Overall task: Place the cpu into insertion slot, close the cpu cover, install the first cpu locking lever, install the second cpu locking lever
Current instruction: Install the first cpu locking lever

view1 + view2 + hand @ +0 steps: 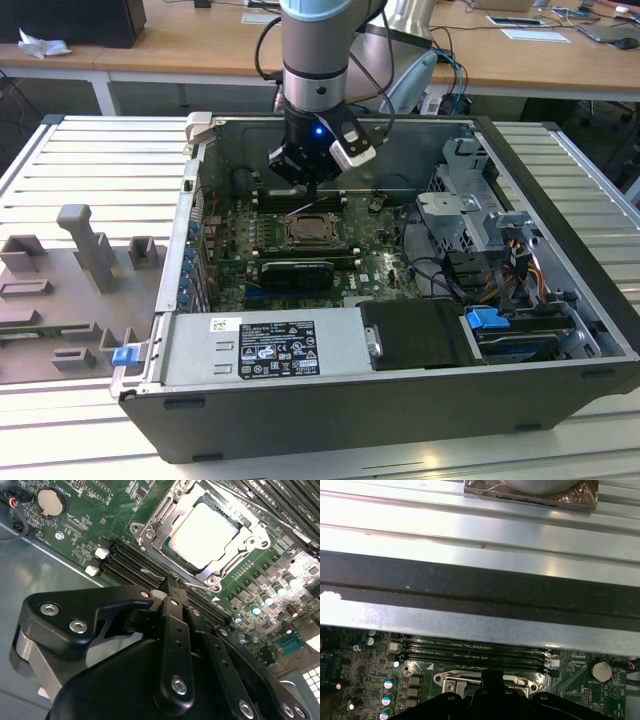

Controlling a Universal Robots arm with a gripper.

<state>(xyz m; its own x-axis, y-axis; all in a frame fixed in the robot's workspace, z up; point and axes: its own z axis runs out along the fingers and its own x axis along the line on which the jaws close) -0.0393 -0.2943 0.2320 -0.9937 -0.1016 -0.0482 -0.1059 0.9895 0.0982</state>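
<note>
The cpu point(202, 530), a pale silvery square, lies flat in the insertion slot point(313, 232) on the green board. The cpu cover point(150, 530), a silver-grey frame, lies down around it. A thin wire locking lever point(150, 572) runs along the socket edge nearest the memory slots. My gripper point(171, 586) is shut, its black fingertips together right at that lever beside the socket. In the exterior view the gripper point(312, 188) hangs just above the socket's far edge. In the first wrist view the gripper point(492, 676) covers part of the socket point(455, 684).
The board sits inside an open black computer case point(560, 180). Memory slots point(125, 562) lie next to the socket, a coin battery point(48, 501) further off. A black card point(295, 272), the power supply point(265, 348) and a drive cage point(480, 215) with cables crowd the case.
</note>
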